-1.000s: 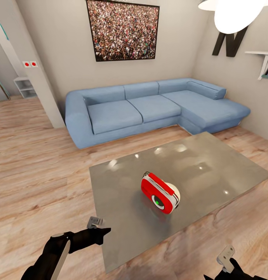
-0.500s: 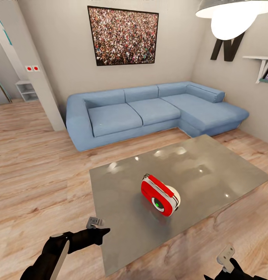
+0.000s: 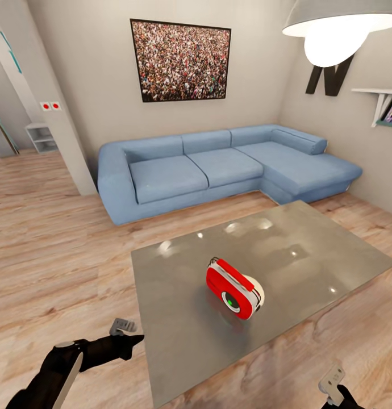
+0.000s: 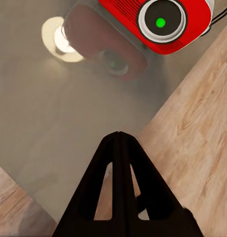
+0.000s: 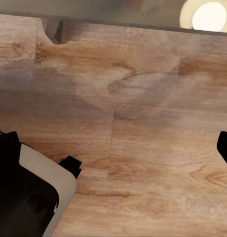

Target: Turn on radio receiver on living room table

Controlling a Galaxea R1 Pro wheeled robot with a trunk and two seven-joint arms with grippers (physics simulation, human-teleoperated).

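The red radio receiver (image 3: 234,288) with white trim and a green-centred dial lies near the middle of the glossy grey table (image 3: 309,250). In the left wrist view the radio receiver (image 4: 158,22) faces the camera, its reflection below it on the table top. My left gripper (image 3: 137,339) hovers at the table's near left edge, fingers shut together and empty, pointing toward the radio from a short distance. In the left wrist view the left gripper (image 4: 118,136) is over the table's corner. My right gripper (image 5: 118,148) hangs over the floor, its fingers (image 5: 225,148) spread to the picture's sides.
A blue L-shaped sofa (image 3: 219,165) stands behind the table below a framed crowd photo (image 3: 182,59). A pendant lamp (image 3: 332,34) hangs at upper right. Light wood floor (image 3: 59,250) surrounds the table. A table leg (image 5: 53,29) shows beyond my right gripper.
The whole head view has shifted, so the camera moved. My left gripper has drifted left and slightly down in the picture, and the right wrist sits lower. The radio has not moved.
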